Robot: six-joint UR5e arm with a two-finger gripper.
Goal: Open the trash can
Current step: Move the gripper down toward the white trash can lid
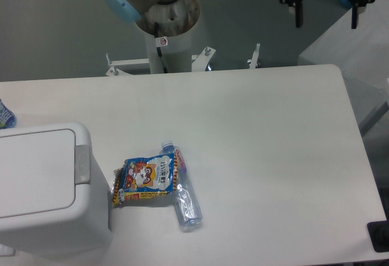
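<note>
Trash can sits at the near left corner of the table, lid flat and shut, grey push-tab on the lid's right edge facing the middle of the table. Gripper hangs up at the top right, beyond the far edge of the table, well apart from the can; its two dark fingers point down with a clear gap between them and nothing held, so it reads as spread and empty. Arm base stands behind the far edge, centre-left. Just beside the can's right side lies a snack bag, and a plastic bottle lies touching the bag's right edge, partly tucked under it. Step in hand: the approach, nothing on the can touched yet, so the task looks barely started. Next move likely calls for a long travel across the table toward the near left, then coming down over the tab and pressing it, or catching the lid's right edge and lifting. Fingers probably better brought together for a press. Bag and bottle sit near the tab side, so the descent should stay above the lid rather than come in low from the right.
</note>
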